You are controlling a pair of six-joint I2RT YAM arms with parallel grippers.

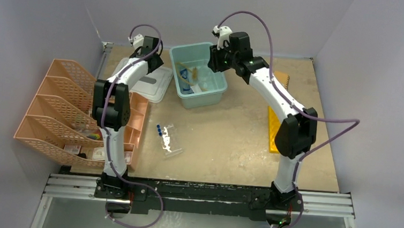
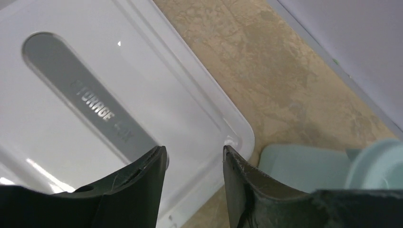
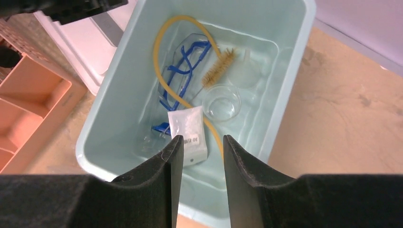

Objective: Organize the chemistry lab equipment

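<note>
The white paper packet (image 3: pixel 189 133) lies flat on the floor of the pale teal plastic bin (image 3: pixel 290 80), close to its near wall. The amber rubber tubing (image 3: pixel 164 45) loops round the bin and runs past the packet's right edge. Blue-framed safety glasses (image 3: pixel 183 76) lie inside that loop, and a tan bristle brush (image 3: pixel 218 66) slants beside them. The round clear glass dish (image 3: pixel 222 102) sits just right of the packet.

The right gripper (image 3: pixel 201 140) hangs above the bin, jaws spread with nothing between them and the packet below the gap. Out on the tan worktop (image 1: pixel 230 137), blue-capped tubes (image 1: pixel 159 129) lie beside a clear plastic bag (image 1: pixel 175 144), well apart from the bin.

The left gripper (image 2: pixel 195 151) is over a corner of the flat white plastic lid (image 2: pixel 157 71), jaws apart and empty. Peach plastic organizer trays (image 1: pixel 60 109) stand at the worktop's left edge.
</note>
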